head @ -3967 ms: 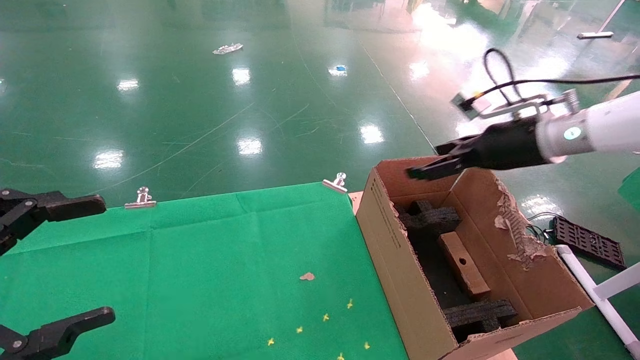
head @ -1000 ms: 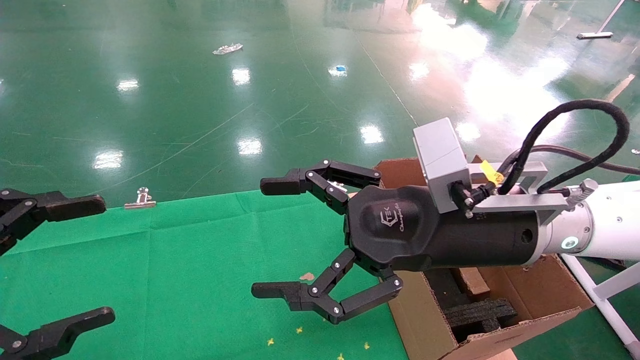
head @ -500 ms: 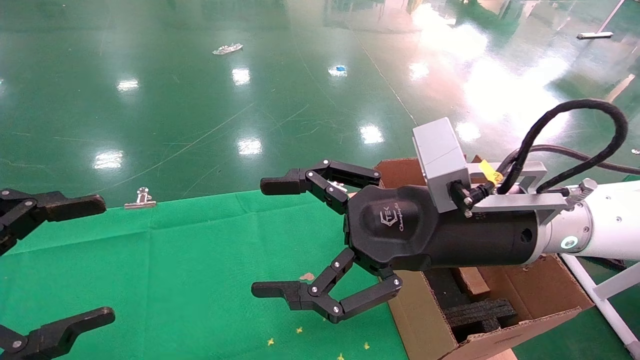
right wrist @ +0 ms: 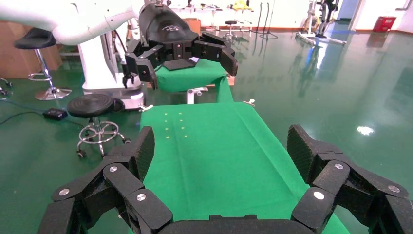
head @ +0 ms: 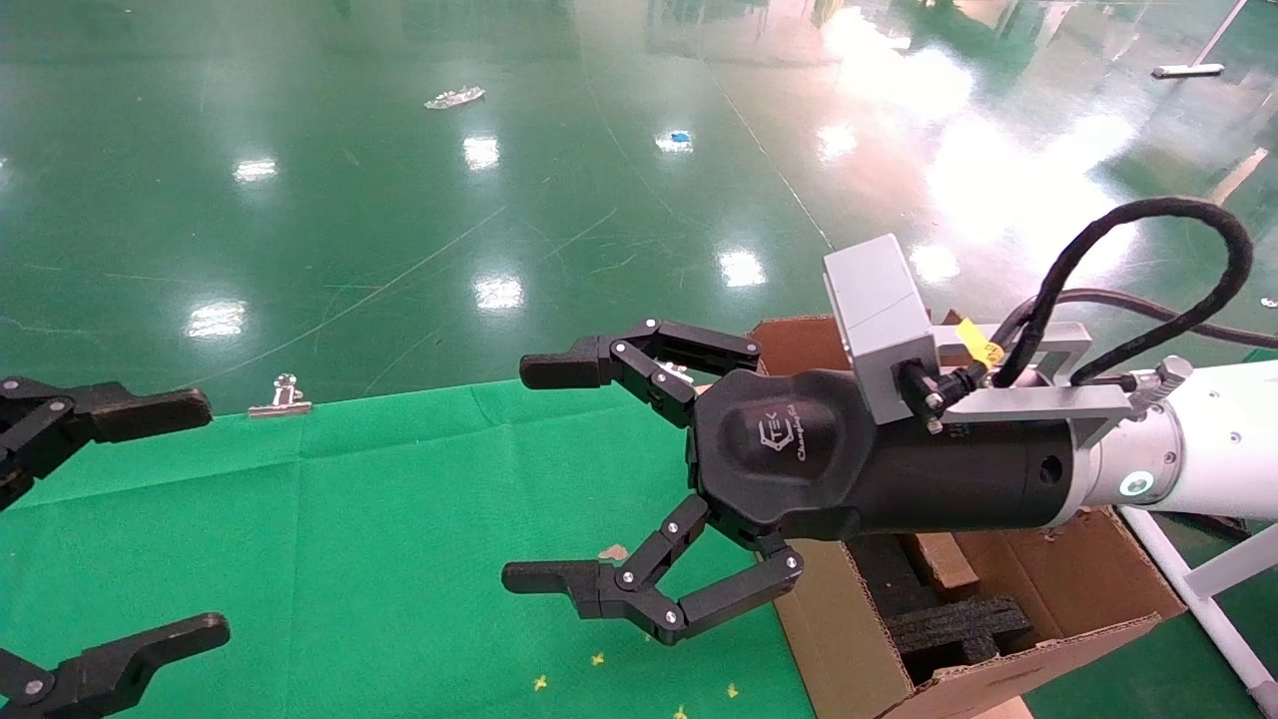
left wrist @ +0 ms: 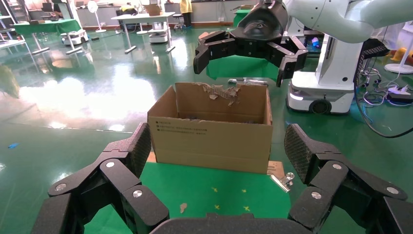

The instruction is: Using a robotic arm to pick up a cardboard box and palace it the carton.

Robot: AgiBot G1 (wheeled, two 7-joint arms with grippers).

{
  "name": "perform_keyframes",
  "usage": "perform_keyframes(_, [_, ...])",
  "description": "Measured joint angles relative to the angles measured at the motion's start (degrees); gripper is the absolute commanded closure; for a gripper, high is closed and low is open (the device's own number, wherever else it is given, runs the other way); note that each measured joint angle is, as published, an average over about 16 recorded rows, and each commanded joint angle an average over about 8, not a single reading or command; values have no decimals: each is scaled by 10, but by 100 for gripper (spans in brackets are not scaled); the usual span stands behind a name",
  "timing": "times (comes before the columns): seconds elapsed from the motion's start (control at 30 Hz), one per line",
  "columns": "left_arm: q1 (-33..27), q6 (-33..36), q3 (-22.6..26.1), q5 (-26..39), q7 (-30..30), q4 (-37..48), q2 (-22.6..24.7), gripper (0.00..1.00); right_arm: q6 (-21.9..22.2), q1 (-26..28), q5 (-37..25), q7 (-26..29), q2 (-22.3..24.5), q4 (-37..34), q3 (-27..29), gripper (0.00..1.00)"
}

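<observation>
Cardboard is most of what we can make out of the task's small box (head: pixel 942 561): a brown sliver of its end shows inside the carton (head: pixel 1018 659), the rest hidden behind the right gripper's black body, so we cannot tell how it lies. The carton — tan, corrugated, with a torn inner flap — stands at the right edge of the green cloth (head: pixel 399 539), its printed side wall facing the cloth. A black foam insert (head: pixel 958 624) sits across the near end of its interior, just beside the visible end of the small box.

Our right gripper (head: pixel 544 474), on the white robotic arm (head: pixel 1213 449) with its green-lit ring, hangs over the cloth just left of the carton; its fingers are spread wide and carry nothing. A grey camera block (head: pixel 879 305) rides on top of it, with black cables (head: pixel 1148 270) looping back toward the arm.

Our left gripper (head: pixel 150 514) sits at the left edge of the cloth, well apart from the carton, fingers likewise spread wide and bare. From the left wrist view we look across the cloth at the carton (left wrist: pixel 212 131), with the right gripper (left wrist: pixel 243 61) raised above it.
</observation>
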Motion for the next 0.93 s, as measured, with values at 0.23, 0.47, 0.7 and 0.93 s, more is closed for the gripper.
perform_keyframes(0.23, [0, 0, 0, 0, 0, 0, 0, 0, 0, 0, 0, 0, 0, 0, 0, 0])
perform_keyframes(0.47, [0, 0, 0, 0, 0, 0, 0, 0, 0, 0, 0, 0, 0, 0, 0, 0])
perform_keyframes(0.7, [0, 0, 0, 0, 0, 0, 0, 0, 0, 0, 0, 0, 0, 0, 0, 0])
perform_keyframes(0.93, [0, 0, 0, 0, 0, 0, 0, 0, 0, 0, 0, 0, 0, 0, 0, 0])
